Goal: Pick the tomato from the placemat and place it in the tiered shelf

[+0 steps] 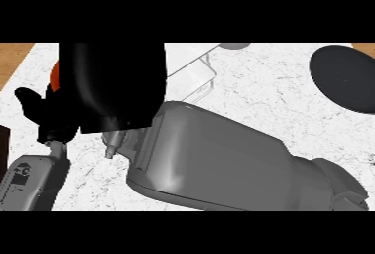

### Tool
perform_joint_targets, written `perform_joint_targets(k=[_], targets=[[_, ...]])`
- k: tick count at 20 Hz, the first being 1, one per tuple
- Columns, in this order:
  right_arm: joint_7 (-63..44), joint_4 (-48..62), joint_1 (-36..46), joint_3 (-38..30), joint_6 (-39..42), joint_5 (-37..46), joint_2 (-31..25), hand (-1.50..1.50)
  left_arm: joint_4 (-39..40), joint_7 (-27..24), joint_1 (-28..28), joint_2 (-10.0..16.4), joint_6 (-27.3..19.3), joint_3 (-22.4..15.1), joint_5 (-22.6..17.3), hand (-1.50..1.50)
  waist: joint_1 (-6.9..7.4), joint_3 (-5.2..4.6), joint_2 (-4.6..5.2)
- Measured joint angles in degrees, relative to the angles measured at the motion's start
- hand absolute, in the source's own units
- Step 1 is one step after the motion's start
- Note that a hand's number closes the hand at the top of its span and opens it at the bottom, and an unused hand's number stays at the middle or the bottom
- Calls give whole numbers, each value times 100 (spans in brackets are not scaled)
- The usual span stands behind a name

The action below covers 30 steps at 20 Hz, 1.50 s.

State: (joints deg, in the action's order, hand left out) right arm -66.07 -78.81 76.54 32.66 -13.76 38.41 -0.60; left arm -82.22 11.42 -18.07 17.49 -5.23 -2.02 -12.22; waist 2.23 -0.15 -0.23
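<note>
My right hand (110, 84) is a large black shape raised close to the view at the upper left, on a grey forearm that crosses from the lower right. Only an orange-red sliver of the tomato (53, 74) shows at the hand's left edge; the hand curls round it and hides the rest. The pale, see-through tiered shelf (192, 74) stands just right of the hand, partly covered by it. The dark round placemat (344, 74) lies at the far right with nothing on it. My left hand (36, 106) rests open at the left edge.
The white marble counter (271, 104) fills the view, and a wooden strip (13, 57) runs along its upper left corner. A small grey object (234, 45) sits at the top edge behind the shelf. My right forearm hides much of the counter's middle.
</note>
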Motion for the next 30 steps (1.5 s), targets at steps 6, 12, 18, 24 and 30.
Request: perform_joint_targets(k=[6, 12, 18, 24, 30], targets=[[275, 364, -182, -518, -137, 153, 16, 150, -159, -47, 249, 31, 13, 127, -24, 0, -124, 10, 9], [654, 590, -556, -875, -306, 275, 26, 150, -143, -56, 265, -7, 38, 193, 31, 0, -176, 12, 20], [1049, 522, -1058, -1219, -293, 320, -54, 150, -161, -128, 364, -29, 136, 295, 63, 0, -200, 14, 19], [1491, 552, -1333, -1569, -186, 339, -113, 150, -160, 2, 268, -56, 187, 381, 96, 0, -204, 14, 22], [1622, 905, -1683, -1944, -656, 705, -193, -150, -355, 7, 409, -94, 229, 382, 145, 0, -184, 15, 27]])
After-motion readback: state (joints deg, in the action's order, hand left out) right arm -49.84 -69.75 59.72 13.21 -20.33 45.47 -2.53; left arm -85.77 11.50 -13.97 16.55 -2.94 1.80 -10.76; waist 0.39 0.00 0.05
